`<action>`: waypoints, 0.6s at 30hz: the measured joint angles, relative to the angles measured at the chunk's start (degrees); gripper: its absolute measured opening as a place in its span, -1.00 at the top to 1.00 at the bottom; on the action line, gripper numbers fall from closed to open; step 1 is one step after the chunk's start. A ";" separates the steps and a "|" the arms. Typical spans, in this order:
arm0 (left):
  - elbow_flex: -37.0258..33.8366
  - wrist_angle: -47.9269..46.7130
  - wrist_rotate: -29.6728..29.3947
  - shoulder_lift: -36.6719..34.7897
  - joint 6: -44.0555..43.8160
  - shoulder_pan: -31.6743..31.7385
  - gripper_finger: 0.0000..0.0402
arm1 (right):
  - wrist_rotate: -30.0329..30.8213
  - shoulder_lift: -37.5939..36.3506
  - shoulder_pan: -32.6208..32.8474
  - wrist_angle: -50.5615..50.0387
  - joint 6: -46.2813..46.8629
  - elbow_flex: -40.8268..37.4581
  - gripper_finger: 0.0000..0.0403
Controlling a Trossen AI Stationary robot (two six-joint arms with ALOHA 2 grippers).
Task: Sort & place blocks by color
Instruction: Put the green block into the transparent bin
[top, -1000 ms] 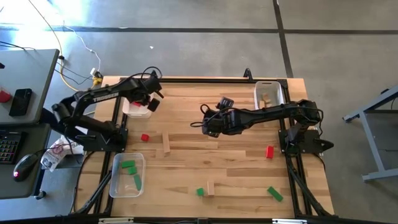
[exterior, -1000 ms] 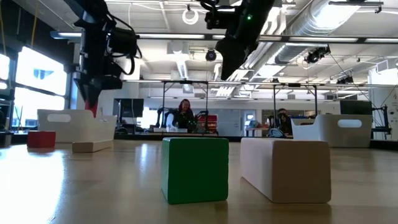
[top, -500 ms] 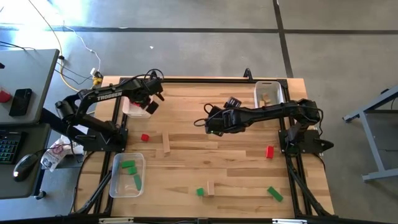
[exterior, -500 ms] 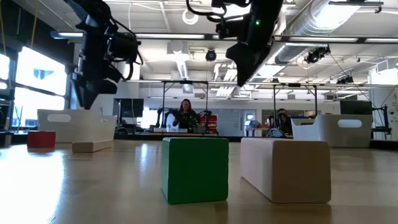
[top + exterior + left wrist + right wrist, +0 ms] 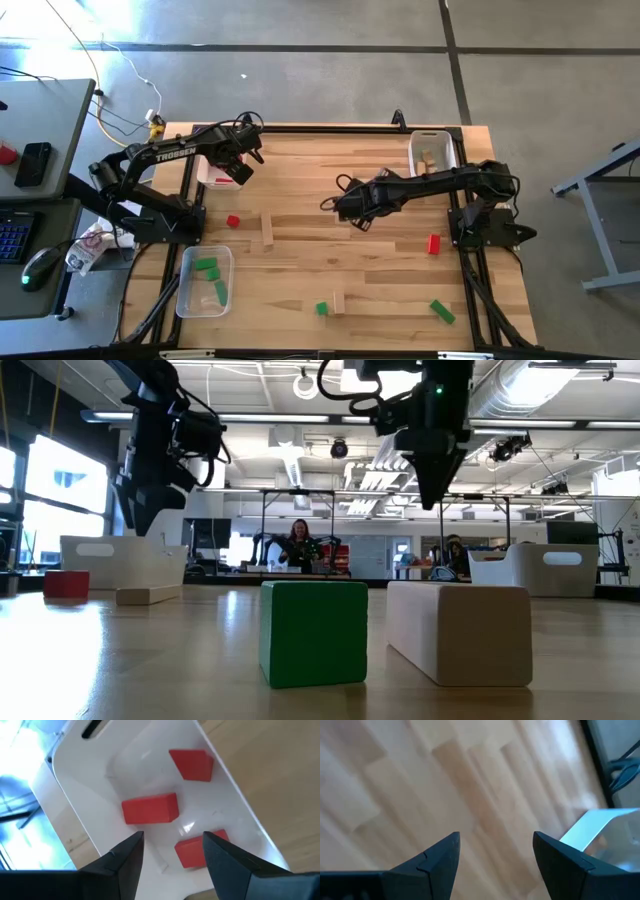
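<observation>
Above the white tray (image 5: 218, 176) at the table's far left, my left gripper (image 5: 241, 163) hangs open, fingers pointing down. In the tray lie three red blocks (image 5: 150, 809), (image 5: 192, 764), (image 5: 191, 853), none of them touched. My right gripper (image 5: 352, 208) hangs open over bare table near the middle, its fingers (image 5: 435, 860) with nothing between them. Loose on the table are a red block (image 5: 233, 221), a wood block (image 5: 267, 230), a second red block (image 5: 433, 243), a green block (image 5: 321, 309), a wood block (image 5: 339, 302) and a green block (image 5: 441, 311).
A clear tray (image 5: 190, 297) with green blocks stands at the near left. A white tray (image 5: 432, 150) with wood blocks stands at the far right. The black frame rails (image 5: 190, 200) run along the table's left and right sides. A desk (image 5: 40, 130) stands off the table's left.
My left gripper has opened over the white tray and let go of a red block, which now lies in the tray. My right gripper has moved a little toward the table's right edge and turned, staying open.
</observation>
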 joint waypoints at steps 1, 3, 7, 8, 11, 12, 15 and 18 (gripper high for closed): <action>0.24 0.10 -0.02 -0.25 0.44 -0.12 0.06 | -1.09 0.00 0.46 -0.65 0.63 0.00 -0.18; 0.91 0.06 -0.08 -0.78 0.67 -0.68 0.06 | -3.07 0.00 1.49 -1.64 1.51 0.00 -0.18; 2.77 0.20 -0.09 -2.50 0.68 -2.24 0.09 | -6.87 0.00 3.84 -2.70 2.47 0.00 -0.18; 3.25 0.23 -0.09 -3.01 0.68 -2.69 0.09 | -7.98 0.00 4.46 -3.08 2.46 0.00 -0.18; 4.65 0.35 0.39 -4.49 0.61 -4.49 0.09 | -10.55 0.00 6.37 -4.08 2.62 -0.16 -0.18; 5.02 0.35 1.02 -5.12 0.38 -5.13 0.09 | -10.82 -0.04 7.03 -4.06 2.85 -0.71 -0.18; 5.82 0.77 2.72 -6.58 0.14 -7.12 0.09 | -11.18 -0.02 9.04 -5.33 4.17 -3.46 -0.18; 5.97 0.79 3.06 -7.74 -1.52 -9.00 0.09 | -11.24 -0.02 11.24 -6.70 6.37 -6.54 -0.18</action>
